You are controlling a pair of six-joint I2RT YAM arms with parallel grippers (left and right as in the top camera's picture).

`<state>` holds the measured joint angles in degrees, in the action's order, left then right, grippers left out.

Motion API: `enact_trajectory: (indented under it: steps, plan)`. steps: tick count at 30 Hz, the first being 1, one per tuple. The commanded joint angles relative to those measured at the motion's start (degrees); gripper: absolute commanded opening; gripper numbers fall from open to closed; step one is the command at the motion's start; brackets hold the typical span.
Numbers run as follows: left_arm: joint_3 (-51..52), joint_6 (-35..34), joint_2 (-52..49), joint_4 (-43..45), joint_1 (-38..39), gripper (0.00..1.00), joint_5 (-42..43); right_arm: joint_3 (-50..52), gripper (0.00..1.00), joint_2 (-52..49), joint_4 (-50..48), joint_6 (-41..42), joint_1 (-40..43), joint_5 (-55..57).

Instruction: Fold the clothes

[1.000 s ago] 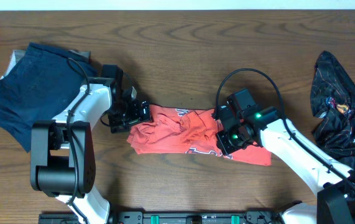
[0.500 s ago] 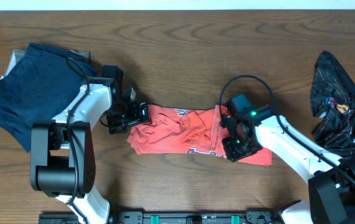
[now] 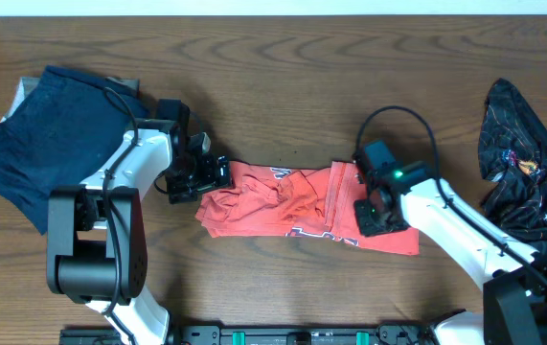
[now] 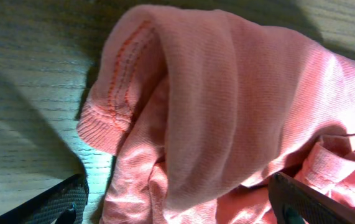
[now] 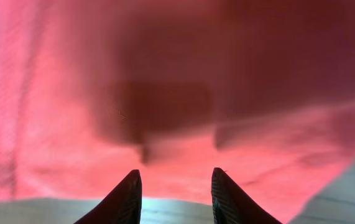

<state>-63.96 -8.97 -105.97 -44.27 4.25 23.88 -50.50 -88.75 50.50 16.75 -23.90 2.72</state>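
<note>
The coral-red T-shirt (image 3: 292, 206) lay crumpled in a long band across the lower middle of the overhead frame, on the wooden desk (image 3: 283, 77). White-and-dark lettering showed along its lower edge. The left end effector (image 3: 204, 177) sat at the shirt's left end. In the left wrist view its fingers (image 4: 50, 206) stood wide apart at the bottom corners of the frame, with a rolled, stitched edge of the T-shirt (image 4: 227, 106) lying between them and not clamped.

The right end effector (image 3: 369, 211) was over the right part of the shirt, just beside a crosswise fold. In the right wrist view its two dark fingertips (image 5: 126, 198) stood a narrow gap apart. Nothing was pinched between them, and the coral cloth (image 5: 177, 81) filled nearly the whole frame beyond.

A stack of navy-blue garments (image 3: 43, 134) lay at the upper left of the overhead frame, and a black shiny patterned garment (image 3: 522, 163) was heaped at the right edge, both well apart from the shirt.
</note>
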Motion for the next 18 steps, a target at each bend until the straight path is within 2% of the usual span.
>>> enact_trajectory:
  steps: [1,9,13,18]
  plan:
    - [0.74,1.05,1.29,0.07,-0.02,0.93,1.22,0.28,0.34,0.57,-0.26,4.15,2.99,3.58]
    - [0.74,1.05,1.29,0.11,0.11,0.97,1.70,6.99,0.33,0.55,-4.96,4.46,9.90,4.39]
    - [0.74,1.05,1.29,0.83,0.50,1.00,4.22,10.97,0.34,0.55,-6.12,5.64,14.51,10.73]
    - [0.76,1.05,1.16,1.29,1.27,1.00,3.98,10.95,0.34,0.57,-7.56,5.42,21.00,12.68]
